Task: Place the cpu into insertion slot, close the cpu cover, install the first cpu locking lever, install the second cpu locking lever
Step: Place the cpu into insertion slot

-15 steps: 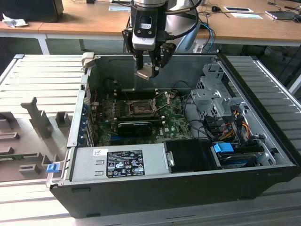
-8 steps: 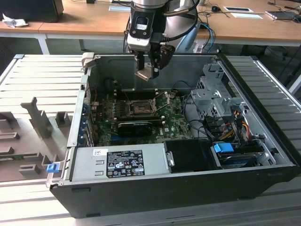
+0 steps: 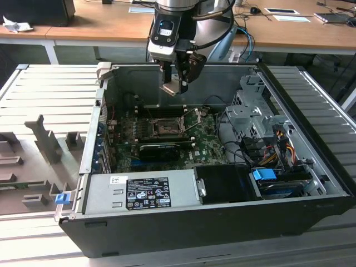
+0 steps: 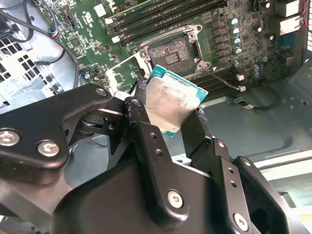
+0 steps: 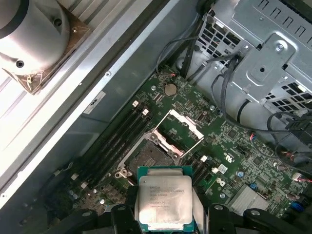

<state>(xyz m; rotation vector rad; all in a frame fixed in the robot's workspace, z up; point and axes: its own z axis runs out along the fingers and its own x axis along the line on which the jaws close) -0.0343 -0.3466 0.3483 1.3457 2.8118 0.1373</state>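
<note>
Cpu [image 5: 165,202] tilted, metal top up, clamped in gripper [image 3: 177,84] above insertion slot [image 5: 148,158].

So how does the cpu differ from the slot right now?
The cpu has a silver top; the slot is dark in the centre. The cpu hangs in the pincer above the board; the slot sits on the board, empty. Both are square.

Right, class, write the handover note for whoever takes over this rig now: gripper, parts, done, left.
Gripper: shut on the small square silver-topped cpu, held above the green motherboard.
Dark square insertion slot: empty, below the chip.
Thin metal frame cpu cover: raised open.
Done: chip picked up.
Left: seating it, closing the cover, both lever steps.
</note>
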